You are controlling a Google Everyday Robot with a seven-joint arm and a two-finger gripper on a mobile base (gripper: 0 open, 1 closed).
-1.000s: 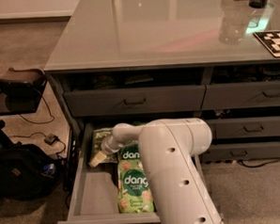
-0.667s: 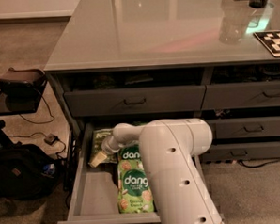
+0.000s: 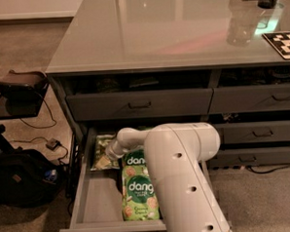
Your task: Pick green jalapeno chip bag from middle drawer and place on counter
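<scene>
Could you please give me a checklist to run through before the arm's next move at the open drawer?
1. Middle drawer pulled open: ok.
2. Gripper inside the drawer, at the green jalapeno chip bag in the back left corner: ok.
3. Grasp on that bag secured: cannot tell.
4. Gripper on the right bag rather than the dang bags, which lie to its right: ok.
5. Chip bag free of the dang bags: cannot tell, the arm hides their border.
6. Counter has bare surface towards its left for placing: ok.
</scene>
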